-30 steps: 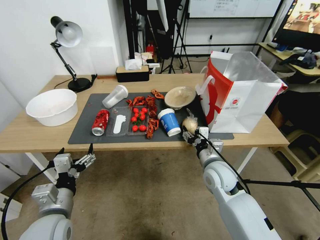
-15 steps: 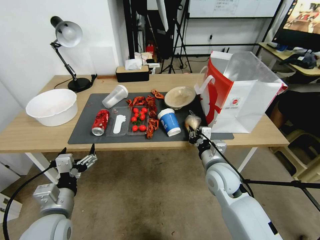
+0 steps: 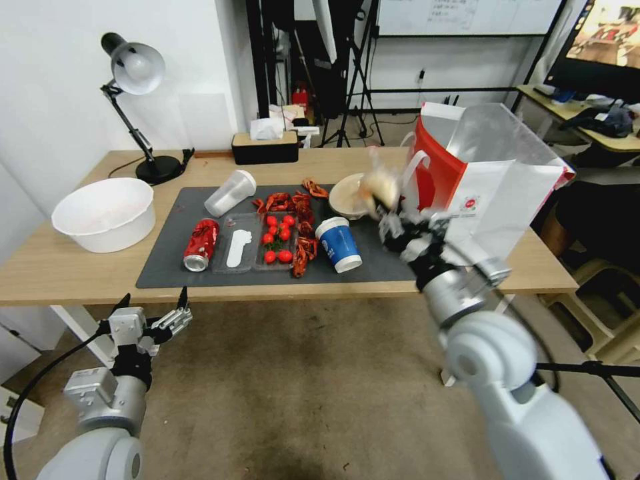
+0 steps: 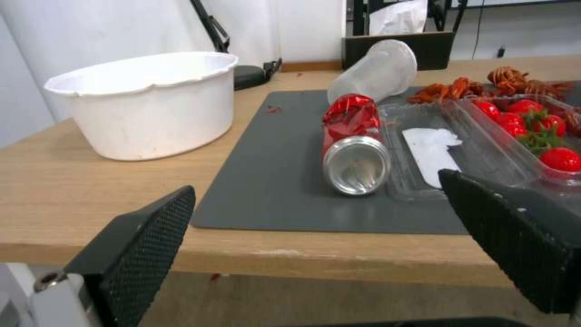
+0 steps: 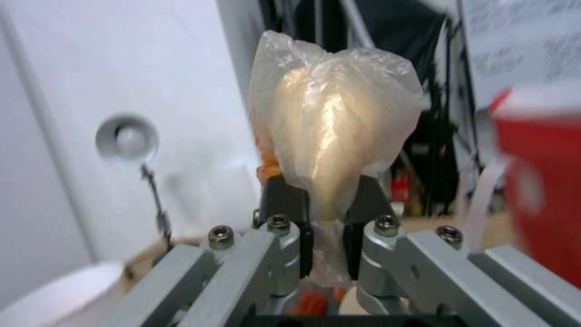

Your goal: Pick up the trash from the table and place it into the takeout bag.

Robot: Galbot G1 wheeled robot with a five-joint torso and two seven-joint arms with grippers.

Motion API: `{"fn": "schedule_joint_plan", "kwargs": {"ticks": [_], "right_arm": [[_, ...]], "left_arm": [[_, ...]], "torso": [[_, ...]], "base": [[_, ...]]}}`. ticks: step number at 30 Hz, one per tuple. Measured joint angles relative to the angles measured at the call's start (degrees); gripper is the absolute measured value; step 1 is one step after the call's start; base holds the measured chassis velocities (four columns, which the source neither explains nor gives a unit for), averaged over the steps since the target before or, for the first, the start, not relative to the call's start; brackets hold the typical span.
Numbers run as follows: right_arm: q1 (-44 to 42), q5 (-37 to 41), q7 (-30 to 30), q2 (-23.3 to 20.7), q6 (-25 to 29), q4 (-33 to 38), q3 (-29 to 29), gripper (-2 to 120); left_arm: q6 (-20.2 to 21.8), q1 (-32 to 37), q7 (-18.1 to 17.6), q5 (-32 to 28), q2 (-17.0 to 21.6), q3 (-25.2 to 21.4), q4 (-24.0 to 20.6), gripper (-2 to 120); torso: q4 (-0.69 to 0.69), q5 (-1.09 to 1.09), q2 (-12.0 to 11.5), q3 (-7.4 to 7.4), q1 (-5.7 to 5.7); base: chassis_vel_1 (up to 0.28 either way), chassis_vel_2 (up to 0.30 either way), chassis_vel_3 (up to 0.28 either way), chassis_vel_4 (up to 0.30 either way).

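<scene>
The clear-wrapped bun is clamped between the two dark fingers of the right gripper, which are drawn in narrow on the lower part of the wrap so that the crinkled plastic bulges out beyond them. In the head view the bun is up off the table, in front of the beige bowl and just left of the takeout bag, about level with the bag's white handle. The right gripper sits right under it.

The bag stands upright and open on the right end of the table, white in front with a small red logo, its writing too small to read, and red on the side.

The rest of the trash lies on the dark grey mat: a blue paper cup with white print that I cannot read, a red soda can on its side at the near left, and a translucent plastic cup tipped over at the far left.

The left gripper is held in front of the table's near edge at the left, fingers spread wide and holding nothing; its wrist view looks past both pads at the can's silver end.
</scene>
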Motion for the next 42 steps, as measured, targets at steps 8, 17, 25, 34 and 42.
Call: {"fn": "schedule_joint_plan", "kwargs": {"ticks": [8,17,25,34,42], "right_arm": [[10.1,6.6,13.5,-5.5,-3.7,-4.6,5.1,6],[17.6,13.2,24.5,-6.3,-7.6,-9.8,4.8,6],[20.3,15.0,31.7,-6.1,-13.5,-13.4,4.0,7],[21.0,15.7,32.8,-6.3,-14.8,-13.6,3.9,37],[21.3,15.9,33.4,-7.0,-15.6,-13.6,4.1,67]], "left_arm": [[-0.2,0.0,0.2,0.5,-0.3,0.4,0.1,100],[-0.6,0.1,0.5,0.7,-0.5,0.4,0.1,100],[-1.2,0.3,0.7,0.9,-0.6,0.3,0.2,100],[-1.4,0.3,0.9,1.3,-0.8,0.3,0.3,100],[-1.6,0.3,1.0,1.5,-0.9,0.5,0.4,100]], "torso": [[0.01,0.01,0.0,0.01,0.01],[0.01,0.00,0.0,0.00,0.01],[0.01,0.01,0.0,0.01,0.01],[0.01,0.00,0.0,0.01,0.01],[0.01,0.00,0.0,0.00,0.01]], "base": [[0.000,0.000,0.000,0.000],[0.000,0.000,0.000,0.000],[0.000,0.000,0.000,0.000],[0.000,0.000,0.000,0.000],[0.000,0.000,0.000,0.000]]}}
